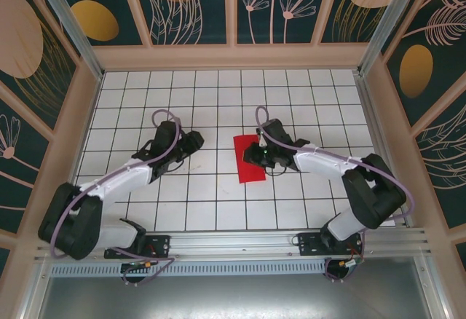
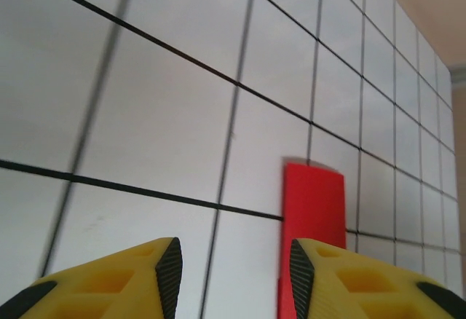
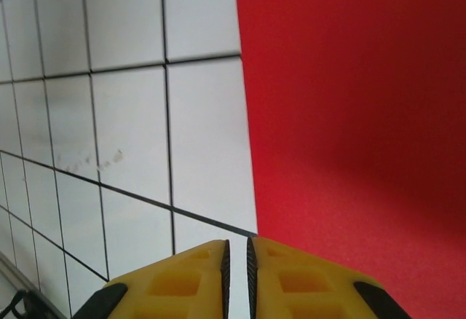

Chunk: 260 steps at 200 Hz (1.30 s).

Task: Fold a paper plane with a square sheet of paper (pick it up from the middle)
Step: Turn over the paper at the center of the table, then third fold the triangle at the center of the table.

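The table (image 1: 145, 210) is a white tiled grid, and the red sheet (image 1: 244, 167) lies flat near its middle. It is a narrow rectangle, longer from near to far than across, so by its shape it is probably already folded in half.

The right arm (image 1: 328, 164) reaches in from the right, and its head hangs over the right side of the sheet. The left arm (image 1: 124, 177) stops well to the left of the sheet, touching nothing.

The right claw (image 3: 237, 257) is almost closed, with only a thin slit between the yellow fingers (image 3: 287, 282). It is near a long edge of the sheet. No red shows in the slit, so it does not pinch the paper, but I cannot tell whether it presses on it. The left claw (image 2: 234, 272) stands open and empty, pointed at the sheet's far end ahead of it.

The step in hand looks like getting ready to work that long edge, either sharpening the crease or catching it for the next fold.

- **Staying on the edge:** the closed tips should travel straight along it rather than drift onto bare tile. Light downward pressure will help, because thin paper on a smooth tile will slide or skew.
- **Holding the sheet:** the left claw could come in and pin the near or far end first — that would keep the sheet square to the grid lines.
- **If a lift is meant:** the jaws need to part just enough to take one layer, not both.
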{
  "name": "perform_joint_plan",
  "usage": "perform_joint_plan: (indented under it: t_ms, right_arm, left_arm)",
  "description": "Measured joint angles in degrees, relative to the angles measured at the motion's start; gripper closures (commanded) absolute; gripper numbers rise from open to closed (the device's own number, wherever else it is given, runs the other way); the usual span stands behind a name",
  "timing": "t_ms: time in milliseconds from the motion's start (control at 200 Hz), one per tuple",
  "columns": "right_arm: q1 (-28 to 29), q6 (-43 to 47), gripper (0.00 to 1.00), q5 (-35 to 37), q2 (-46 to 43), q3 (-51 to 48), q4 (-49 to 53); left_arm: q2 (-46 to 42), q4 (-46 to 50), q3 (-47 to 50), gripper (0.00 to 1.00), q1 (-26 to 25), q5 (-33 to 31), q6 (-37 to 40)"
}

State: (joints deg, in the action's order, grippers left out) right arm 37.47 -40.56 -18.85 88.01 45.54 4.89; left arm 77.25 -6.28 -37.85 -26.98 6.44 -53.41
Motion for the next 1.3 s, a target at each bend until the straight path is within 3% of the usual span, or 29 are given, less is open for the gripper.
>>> perform_joint_plan:
  t_ms: [215, 460, 731, 931, 1111, 1301]
  right_arm:
    - [0.02, -3.37, 0.86, -2.64, 6.23, -3.28, -8.90]
    - [1.33, -6.91, 0.86, -3.78, 10.75, -4.66, -16.52]
    - [1.97, -8.44, 0.76, -3.78, 10.40, -4.68, -18.14]
    - [1.57, -7.76, 0.68, -3.37, 2.97, -4.90, -16.61]
    - [-2.75, -7.34, 0.61, -3.15, -3.08, -8.92, -16.44]
    - [-5.55, -7.43, 0.54, -3.56, -3.48, -13.90, -15.17]
  left_arm:
    - [9.53, -3.67, -6.36, 0.54, -0.02, 10.84, 1.29]
    - [15.41, -4.28, -10.84, 0.56, -0.26, 16.94, 1.53]
    - [23.96, -4.22, -17.73, 0.67, -2.82, 21.03, 2.43]
    - [31.19, -4.24, -21.94, 0.71, -4.59, 23.10, 3.04]
    - [34.32, -3.76, -22.75, 0.72, -4.72, 22.77, 4.02]
    - [36.74, -3.65, -23.12, 0.73, -4.74, 21.57, 5.22]
